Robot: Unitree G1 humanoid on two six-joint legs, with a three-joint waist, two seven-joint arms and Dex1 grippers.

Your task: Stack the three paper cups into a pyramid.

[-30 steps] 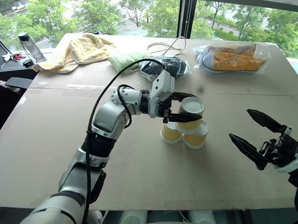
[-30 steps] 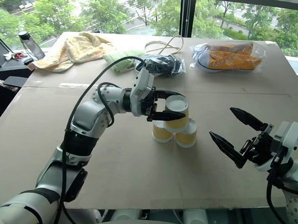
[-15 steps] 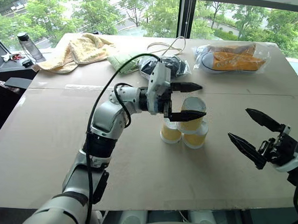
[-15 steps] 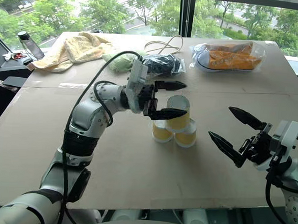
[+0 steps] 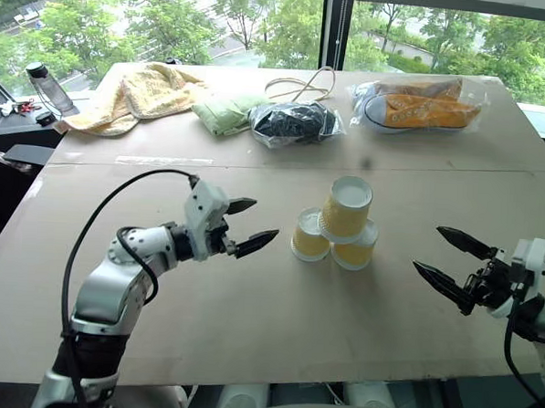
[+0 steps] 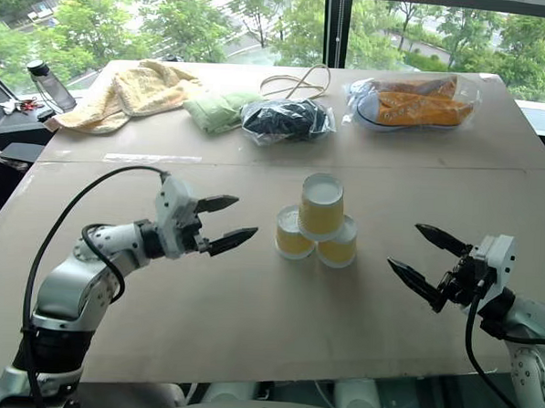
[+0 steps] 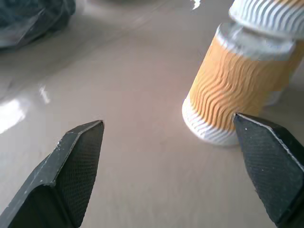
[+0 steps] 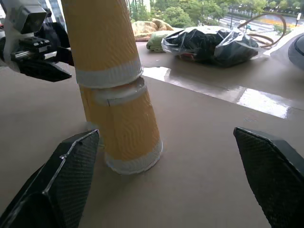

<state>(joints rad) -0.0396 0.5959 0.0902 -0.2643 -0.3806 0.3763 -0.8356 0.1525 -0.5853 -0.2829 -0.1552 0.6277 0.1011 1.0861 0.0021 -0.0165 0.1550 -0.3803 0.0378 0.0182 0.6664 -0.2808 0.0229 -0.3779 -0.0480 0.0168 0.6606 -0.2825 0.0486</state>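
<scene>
The three cups are standing mid-table (image 5: 247, 349) as a pyramid (image 5: 337, 224): two are set upside down side by side, touching, and the third is resting on top of both, about upright.

- Left bottom cup (image 5: 309, 235): white base up, just beside its neighbour.
- Right bottom cup (image 5: 356, 248): partly hidden behind the top one.
- Top cup (image 5: 346, 208): white base facing up, seated across the two below.

The left gripper (image 5: 250, 226) is being held above the table to the left of the cups, near but apart from them, pointing toward them. Its fingers are spread wide and nothing is being held. In the left wrist view the left bottom cup is seen between the two black fingertips (image 7: 80, 152), untouched.

The right gripper (image 5: 449, 262) is being held to the right of the cups, apart from them, pointing left toward them. Its fingers are also spread wide and nothing is being gripped. In the right wrist view the stack is seen standing free between the fingertips (image 8: 71, 166).

Along the far side of the table are lying a yellow towel (image 5: 137, 92), a green cloth (image 5: 224, 113), a dark bagged item (image 5: 290, 123), a cable (image 5: 302, 82) and bagged orange shoes (image 5: 419, 104). A bottle (image 5: 46, 84) is standing off the far left corner.
</scene>
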